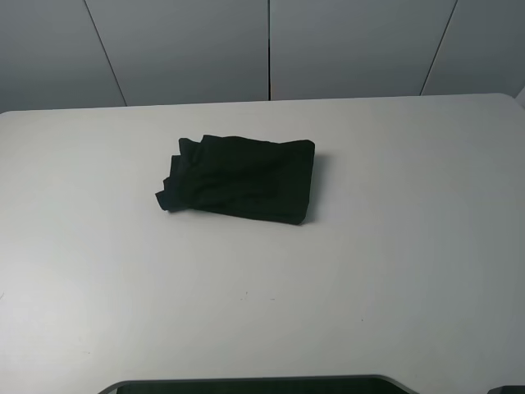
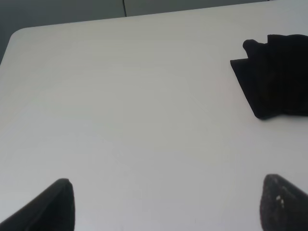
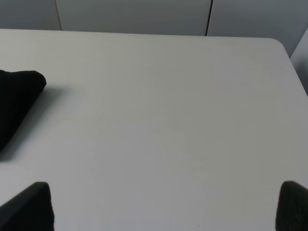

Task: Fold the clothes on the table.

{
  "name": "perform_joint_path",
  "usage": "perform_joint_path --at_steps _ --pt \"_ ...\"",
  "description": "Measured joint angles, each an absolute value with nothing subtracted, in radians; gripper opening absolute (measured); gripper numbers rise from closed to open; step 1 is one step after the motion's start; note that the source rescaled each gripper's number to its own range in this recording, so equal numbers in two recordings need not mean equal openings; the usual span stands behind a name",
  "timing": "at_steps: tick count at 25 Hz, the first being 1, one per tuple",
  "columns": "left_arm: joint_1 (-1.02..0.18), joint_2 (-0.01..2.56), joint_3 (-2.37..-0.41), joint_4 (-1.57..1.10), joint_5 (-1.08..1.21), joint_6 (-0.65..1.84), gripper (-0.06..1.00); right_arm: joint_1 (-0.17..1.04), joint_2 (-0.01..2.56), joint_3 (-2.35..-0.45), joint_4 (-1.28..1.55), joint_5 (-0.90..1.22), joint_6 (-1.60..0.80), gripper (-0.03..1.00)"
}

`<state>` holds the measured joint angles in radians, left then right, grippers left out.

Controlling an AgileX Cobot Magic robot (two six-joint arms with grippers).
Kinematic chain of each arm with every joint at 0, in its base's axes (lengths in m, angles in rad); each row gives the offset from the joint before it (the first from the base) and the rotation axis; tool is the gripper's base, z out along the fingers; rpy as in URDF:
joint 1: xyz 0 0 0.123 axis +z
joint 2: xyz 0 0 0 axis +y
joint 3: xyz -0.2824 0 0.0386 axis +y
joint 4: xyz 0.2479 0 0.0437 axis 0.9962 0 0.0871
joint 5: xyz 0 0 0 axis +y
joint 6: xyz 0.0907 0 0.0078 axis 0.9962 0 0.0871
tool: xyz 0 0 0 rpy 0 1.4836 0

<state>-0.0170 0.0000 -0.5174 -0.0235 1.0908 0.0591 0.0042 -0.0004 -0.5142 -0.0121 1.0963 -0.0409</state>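
From my high camera I see the black T-shirt (image 1: 242, 179) lying folded into a compact, roughly rectangular bundle on the white table (image 1: 394, 271), a little left of centre and in the upper half of the frame. Its right edge looks fairly straight, while the left end is ragged, with layered corners sticking out toward the left. No printing shows on the fabric from here; it reads as plain black. Neither arm appears in this view. Behind the table run grey wall panels (image 1: 180, 49). In the left wrist view the left gripper (image 2: 168, 204) has its fingers spread wide, one dark fingertip (image 2: 50, 207) in the lower left corner and the other in the lower right, with bare tabletop between them; the shirt sits at the right edge of that frame, well apart from the fingers. In the right wrist view the right gripper (image 3: 166, 207) is likewise spread wide over bare table, holding nothing, and the shirt's rounded fold peeks in at the left edge.
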Motion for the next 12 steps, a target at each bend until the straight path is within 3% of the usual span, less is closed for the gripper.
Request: perform_joint_path --at_steps 12 --pt "-0.017 0.000 -0.517 -0.024 1.091 0.059 0.99 0.004 0.000 -0.514 -0.012 1.096 -0.041 1.00"
